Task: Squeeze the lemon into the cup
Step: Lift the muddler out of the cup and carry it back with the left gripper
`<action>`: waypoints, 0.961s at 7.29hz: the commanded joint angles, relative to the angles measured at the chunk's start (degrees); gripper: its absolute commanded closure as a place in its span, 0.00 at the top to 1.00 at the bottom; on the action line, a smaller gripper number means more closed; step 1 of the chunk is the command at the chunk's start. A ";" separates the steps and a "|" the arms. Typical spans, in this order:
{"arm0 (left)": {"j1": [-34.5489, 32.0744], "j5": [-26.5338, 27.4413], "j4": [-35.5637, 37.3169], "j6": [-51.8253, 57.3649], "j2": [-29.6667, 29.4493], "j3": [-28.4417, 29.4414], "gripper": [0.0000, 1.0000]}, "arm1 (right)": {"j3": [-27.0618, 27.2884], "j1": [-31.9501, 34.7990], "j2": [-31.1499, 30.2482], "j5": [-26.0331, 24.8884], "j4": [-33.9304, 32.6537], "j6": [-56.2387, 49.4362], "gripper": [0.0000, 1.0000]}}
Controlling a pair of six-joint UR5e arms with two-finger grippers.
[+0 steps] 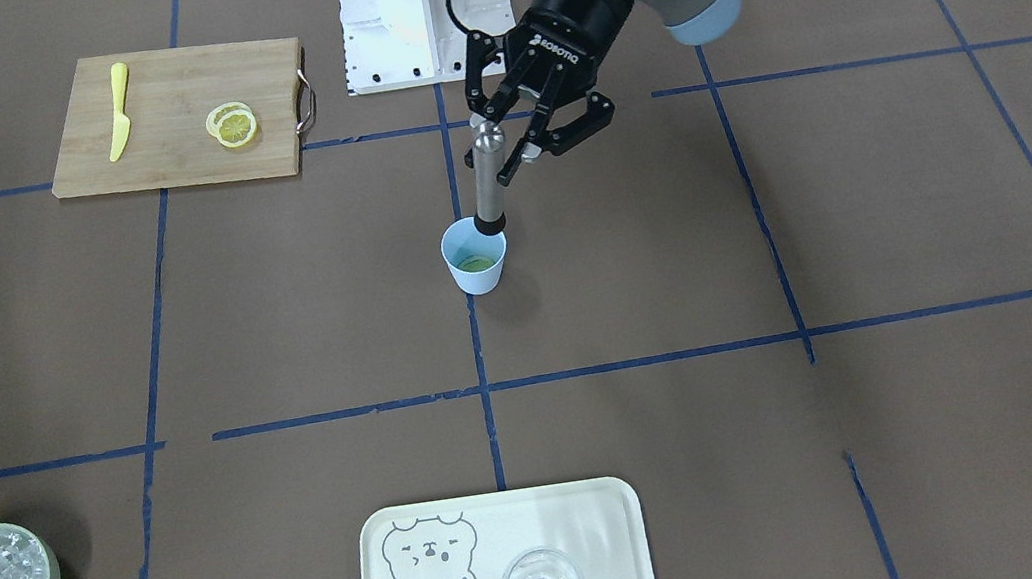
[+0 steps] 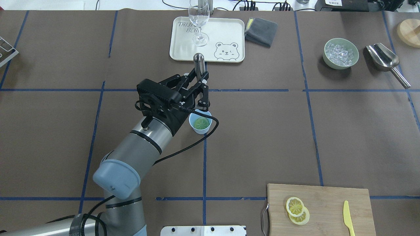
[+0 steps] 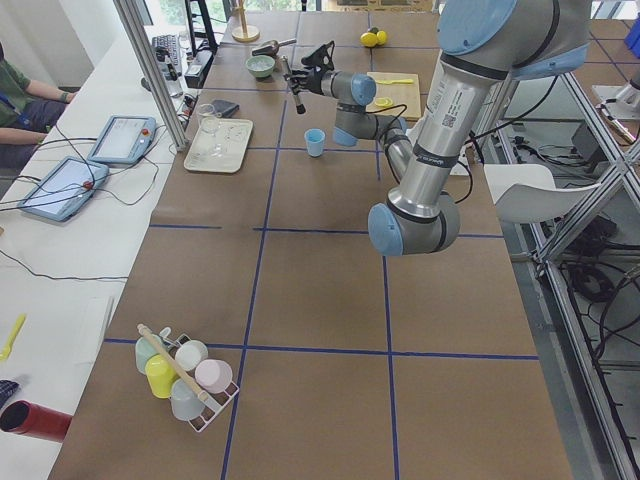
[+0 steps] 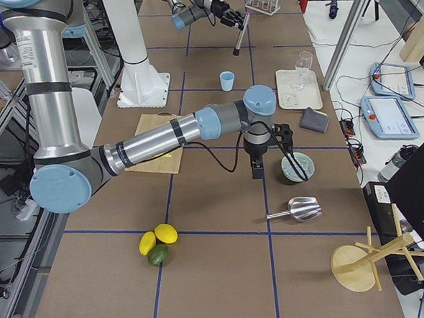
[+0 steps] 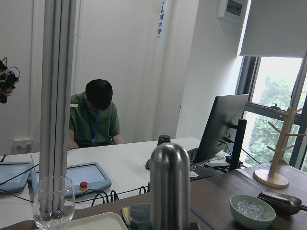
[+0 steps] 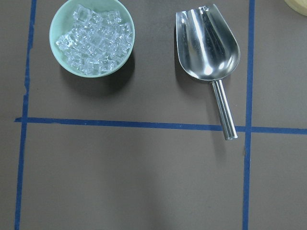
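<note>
Left gripper (image 1: 499, 135) tilts down, jaws clamped on muddler (image 1: 488, 187); right arm (image 4: 160, 140) hovers well above the table.

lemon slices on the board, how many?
2: a far slice and a near slice, overlapping, by the board's handle end. Others could hide beneath.

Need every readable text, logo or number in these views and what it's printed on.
"ROBOTIQ": on the body of the left tool, which grips the metal muddler.
"BEAR": on the tray. The word above it starts "TH"; the rest is unclear behind the glass.
Too small to read: the blue wall sign and the white label beyond the table's far edge.
</note>
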 commanded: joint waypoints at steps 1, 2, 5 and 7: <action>-13.06 -32.17 7.65 -4.52 7.42 -4.14 0.00 | -0.12 0.01 0.10 -0.01 0.09 0.00 1.00; -16.16 -39.09 14.84 -4.53 10.84 -5.54 0.00 | -0.03 0.01 0.10 -0.01 0.00 0.09 1.00; -26.52 -54.13 28.30 -13.22 17.20 -5.30 0.00 | -0.03 0.01 0.27 -0.01 0.09 -0.09 1.00; -28.94 -54.63 43.49 -13.23 17.21 -5.99 0.00 | -0.03 0.01 0.18 -0.18 0.09 -0.26 1.00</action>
